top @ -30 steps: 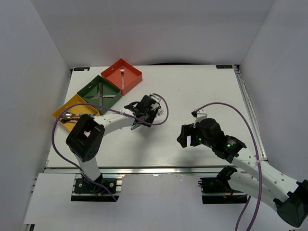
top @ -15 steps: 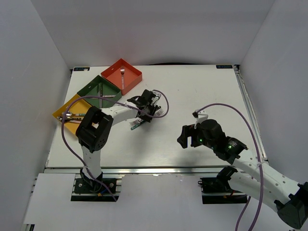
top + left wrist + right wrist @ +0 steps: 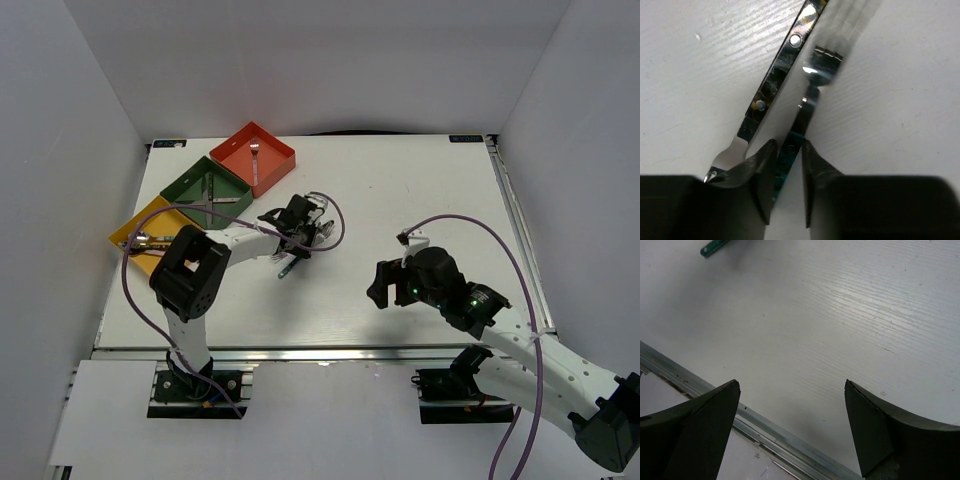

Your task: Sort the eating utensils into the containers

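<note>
Left hand [image 3: 787, 150] edged toward the green tray [image 3: 183, 175], clenched on a fork [image 3: 811, 102] handle beside a riveted utensil [image 3: 775, 75], so pickup looks underway; right hand [image 3: 791, 390] spread, idle.

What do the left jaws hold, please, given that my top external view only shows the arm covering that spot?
Observer: In the left wrist view, the left jaws are shut on the handle of a fork, whose tines are blurred.
Operator: Is anything beside it?
Observer: Yes, a second utensil with a riveted handle lies close on the fork's left in that view.
Operator: And the right jaws?
Observer: The right wrist view shows the right jaws open with nothing between them, above the bare table.
</note>
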Robot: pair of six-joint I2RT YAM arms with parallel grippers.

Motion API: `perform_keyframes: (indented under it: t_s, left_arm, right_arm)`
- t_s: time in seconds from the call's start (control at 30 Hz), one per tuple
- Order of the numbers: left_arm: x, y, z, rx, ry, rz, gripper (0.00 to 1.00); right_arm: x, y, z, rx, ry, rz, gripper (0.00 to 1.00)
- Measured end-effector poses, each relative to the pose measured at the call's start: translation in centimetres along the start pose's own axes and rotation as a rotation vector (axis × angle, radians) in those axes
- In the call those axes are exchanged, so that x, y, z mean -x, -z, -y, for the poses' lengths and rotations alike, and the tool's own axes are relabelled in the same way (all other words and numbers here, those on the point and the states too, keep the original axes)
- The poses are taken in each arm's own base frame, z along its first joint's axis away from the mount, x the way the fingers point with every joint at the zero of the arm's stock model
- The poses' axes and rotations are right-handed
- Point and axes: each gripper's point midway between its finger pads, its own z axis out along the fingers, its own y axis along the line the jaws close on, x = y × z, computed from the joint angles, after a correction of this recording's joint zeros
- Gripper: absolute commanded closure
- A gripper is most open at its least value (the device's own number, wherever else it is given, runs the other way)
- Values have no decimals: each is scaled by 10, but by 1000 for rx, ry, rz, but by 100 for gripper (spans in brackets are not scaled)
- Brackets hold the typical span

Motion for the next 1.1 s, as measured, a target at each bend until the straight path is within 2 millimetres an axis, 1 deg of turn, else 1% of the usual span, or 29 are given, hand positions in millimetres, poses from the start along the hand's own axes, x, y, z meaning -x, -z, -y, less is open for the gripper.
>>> perform_keyframes:
  t_s: [0.07, 0.13, 0.17, 0.2, 0.27, 0.33, 0.43, 0.5, 0.53, 0.63, 0.73, 0.77, 0.83, 0.9, 1.0, 1.07, 1.1]
  left_arm:
    - [-3, 3, 3, -11, 22, 0, 77]
    - [-9, 7, 10, -23, 31, -9, 80]
    - [-13, 9, 15, -29, 27, -16, 85]
    - [-18, 13, 22, -37, 18, -27, 87]
    - [-29, 21, 41, -59, -15, -54, 100]
    - [-40, 30, 60, -74, -63, -79, 100]
    - [-51, 47, 84, -97, -120, -100, 100]
    - [-47, 58, 89, -96, -122, -88, 100]
    - [-40, 62, 87, -84, -110, -67, 100]
    - [-4, 80, 75, -28, -38, 36, 100]
    - [54, 100, 56, 18, 84, 174, 100]
    - [77, 105, 44, 35, 135, 222, 100]
    - [117, 114, 10, 96, 230, 302, 100]
    - [152, 117, -31, 177, 306, 367, 100]
    - [199, 107, -93, 311, 388, 422, 100]
    - [218, 92, -129, 385, 416, 421, 100]
    - [227, 85, -143, 411, 424, 429, 100]
  right_arm:
    - [0, 0, -1, 3, -1, 0, 11]
    - [0, 0, -1, 4, -4, 0, 11]
    - [1, 0, -1, 5, -5, 2, 11]
    - [1, 0, -2, 8, -6, 3, 11]
    - [2, 0, -3, 12, -8, 6, 11]
    - [3, -1, -5, 22, -9, 10, 11]
    - [3, 0, -7, 33, -12, 12, 11]
    - [4, 1, -8, 38, -13, 15, 11]
    - [5, 1, -8, 40, -13, 19, 11]
    - [11, 5, -11, 50, -14, 42, 11]
    - [18, 8, -14, 58, -15, 61, 11]
    - [18, 8, -14, 59, -15, 62, 11]
    - [19, 8, -14, 60, -16, 63, 11]
    - [18, 8, -15, 64, -18, 60, 11]
    - [17, 7, -17, 72, -23, 53, 11]
    - [16, 6, -17, 75, -24, 45, 11]
    - [15, 5, -17, 74, -25, 40, 11]
